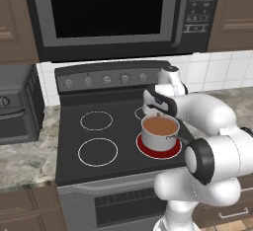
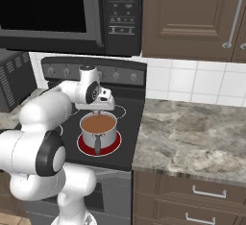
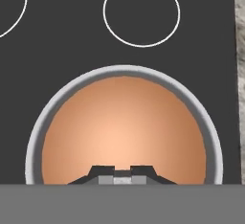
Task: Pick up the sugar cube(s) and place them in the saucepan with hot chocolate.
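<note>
The two-finger gripper (image 3: 122, 174), fingers together on a small pale cube-like piece, hangs over the round silver saucepan (image 3: 210, 137) of brown hot chocolate low in frame; release appears outstanding.

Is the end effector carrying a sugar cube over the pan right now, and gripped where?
Cannot be told: the end effector is shut above the saucepan, but nothing is clearly visible between its fingertips.

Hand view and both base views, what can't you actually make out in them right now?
- Whether a sugar cube sits between the fingertips: hand view, too small; a pale bit shows in the gap.
- The gripper, shut over the saucepan: its lower part is cut off by the bottom edge.
- Saucepan handle: left base view, its end is hidden by the arm.
- Stove knob markings: right base view, too small.
</note>
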